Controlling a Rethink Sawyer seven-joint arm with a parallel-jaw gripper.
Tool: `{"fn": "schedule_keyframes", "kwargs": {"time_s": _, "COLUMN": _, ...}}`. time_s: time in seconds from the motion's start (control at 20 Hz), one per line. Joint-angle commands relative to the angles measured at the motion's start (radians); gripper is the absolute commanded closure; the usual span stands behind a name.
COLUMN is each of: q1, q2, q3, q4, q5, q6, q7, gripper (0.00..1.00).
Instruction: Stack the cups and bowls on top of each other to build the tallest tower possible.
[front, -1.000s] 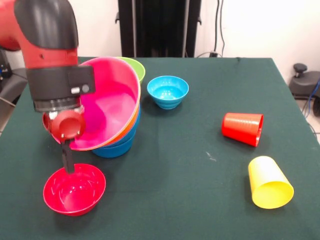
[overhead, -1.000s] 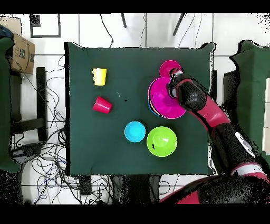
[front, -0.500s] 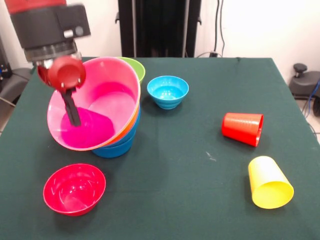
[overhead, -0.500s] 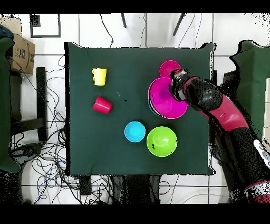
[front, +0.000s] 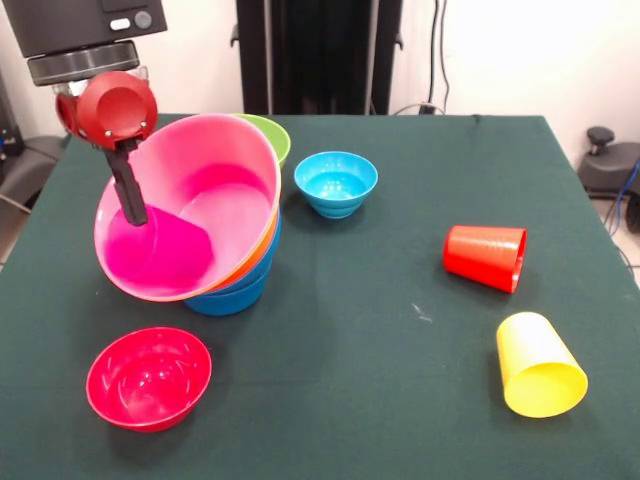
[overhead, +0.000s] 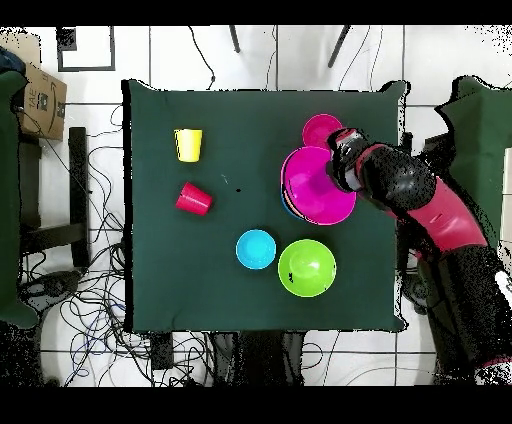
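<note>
The green table (front: 380, 330) carries everything, and the red and black arm (overhead: 440, 225) reaches over its edge beside the tower (front: 215, 240). That tower is a nested stack: blue bowls (front: 230, 297) at the base, an orange bowl (front: 268, 235) showing as a thin rim, and the wide pink bowl (front: 200, 215) on top, tilted so its mouth faces the camera in the front view. The gripper (front: 130, 195) hangs at the pink bowl's rim, a dark finger (front: 128, 190) in front of the bowl's inner wall; whether its fingers are spread or pressed together cannot be told.

The green bowl (front: 270, 135) sits just behind the tower, mostly hidden. The red bowl (front: 148, 378) stands upright near the tower's front, apart from it. The light-blue bowl (front: 336, 183) stands upright beside the tower. The yellow cup (front: 538, 366) and the red cup (front: 486, 257) lie on their sides, near each other, well apart from the tower.

A cardboard box (overhead: 40, 100) beside the table bears dark print, too small to read.
</note>
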Motion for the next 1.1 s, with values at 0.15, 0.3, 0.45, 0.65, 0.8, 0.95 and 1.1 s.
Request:
{"fn": "schedule_keyframes", "kwargs": {"time_s": 0.15, "q1": 0.016, "q2": 0.083, "q3": -0.116, "q4": -0.035, "q5": -0.225, "q6": -0.093, "q7": -0.081, "gripper": 1.00}}
{"fn": "schedule_keyframes", "kwargs": {"time_s": 0.3, "q1": 0.001, "q2": 0.087, "q3": -0.100, "q4": -0.012, "q5": -0.257, "q6": -0.138, "q7": -0.059, "gripper": 1.00}}
{"fn": "schedule_keyframes", "kwargs": {"time_s": 0.45, "q1": 0.001, "q2": 0.079, "q3": -0.096, "q4": 0.013, "q5": -0.266, "q6": -0.148, "q7": -0.024, "gripper": 1.00}}
{"fn": "schedule_keyframes", "kwargs": {"time_s": 0.65, "q1": -0.008, "q2": 0.068, "q3": -0.084, "q4": 0.018, "q5": -0.269, "q6": -0.117, "q7": -0.021, "gripper": 1.00}}
{"fn": "schedule_keyframes", "kwargs": {"time_s": 0.8, "q1": -0.016, "q2": 0.045, "q3": -0.081, "q4": 0.035, "q5": -0.271, "q6": -0.099, "q7": -0.025, "gripper": 1.00}}
{"fn": "schedule_keyframes", "kwargs": {"time_s": 0.95, "q1": -0.029, "q2": 0.037, "q3": -0.078, "q4": 0.046, "q5": -0.277, "q6": -0.092, "q7": -0.038, "gripper": 1.00}}
{"fn": "schedule_keyframes", "kwargs": {"time_s": 1.1, "q1": -0.039, "q2": 0.048, "q3": -0.084, "q4": 0.044, "q5": -0.288, "q6": -0.087, "q7": -0.051, "gripper": 1.00}}
